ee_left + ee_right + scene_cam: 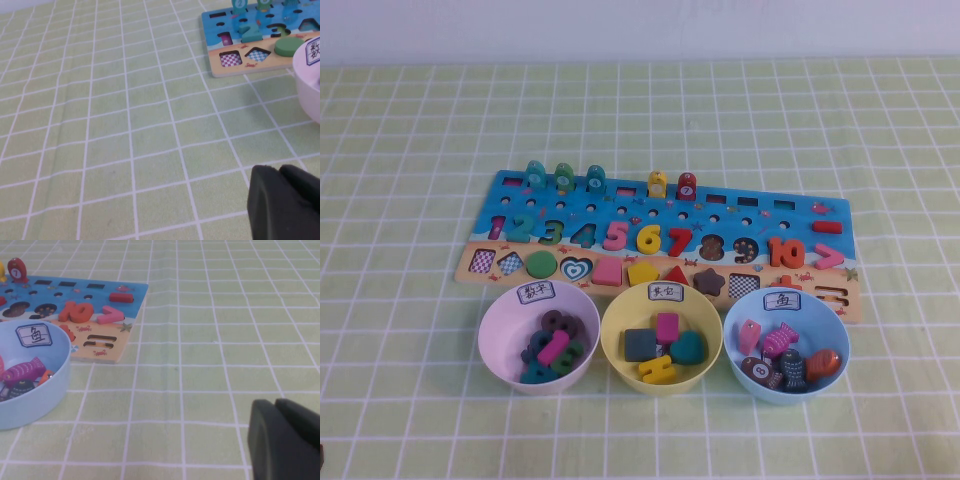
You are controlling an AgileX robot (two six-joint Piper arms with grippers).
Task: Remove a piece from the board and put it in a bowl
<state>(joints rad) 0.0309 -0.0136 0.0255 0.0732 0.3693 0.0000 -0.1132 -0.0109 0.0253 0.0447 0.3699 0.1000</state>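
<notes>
So the board [660, 240] lies flat across the green checked tablecloth [410, 180], blue on top with the coloured numerals, sandy strip of shape cut-outs along the near edge. The teal "2" [521, 229] sits in its slot on the board, second from the left end of the number row, between the small magenta "1" [497, 228] and the green "3" [551, 232]. Nothing is touching it.

Three bowls line up just in front of the board. The pink-lilac bowl [500, 325] is on the left with its white label at the far rim, and it has a heap of small pieces in it. The yellow bowl [615, 335] is in the middle, touching or nearly touching the pink one, and the light blue bowl [738, 315] is on the right with fish-shaped pieces inside.

Neither arm shows in the high view. The left gripper [282, 172] only shows up in its own wrist camera, low over bare tablecloth, well apart from the board's left end and with the pink bowl's rim close by. Its dark fingers are pressed together with nothing between them. The right gripper [277, 405] is the same deal on the other side: over bare cloth, off past the blue bowl and the board's right end, fingers looking pressed together and empty.
</notes>
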